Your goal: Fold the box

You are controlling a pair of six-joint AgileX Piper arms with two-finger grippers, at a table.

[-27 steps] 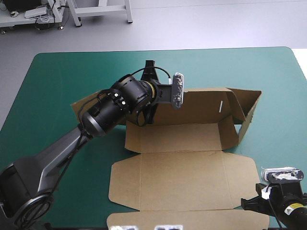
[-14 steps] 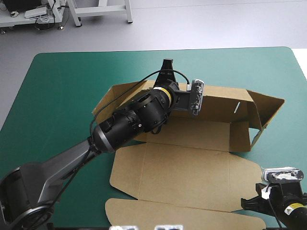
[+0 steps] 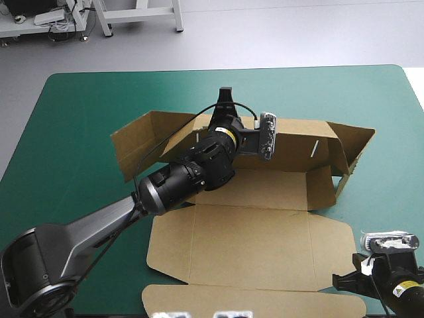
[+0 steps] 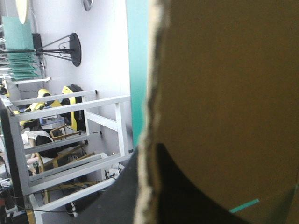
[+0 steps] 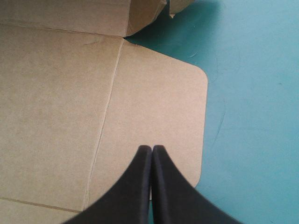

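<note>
High view: showing the box (image 3: 258, 238) lying with its long axis running left to right, bare teal-green cover (image 3: 79, 119) on the box's far, left and right sides; standing the back wall and both end flaps up along the box's far side, lid panel resting flat on the box's near side; reaching over the box's left half with the left gripper (image 3: 222, 112), at the back wall's top edge.

Left wrist view: pinching the brown board's edge between the black fingers, all but closed.

Right wrist view: poising the right gripper (image 5: 152, 148), fingers meeting in one point, over the rounded flap at the lid panel's right end, well apart from the raised walls; judging the left arm nearer for tucking.
</note>
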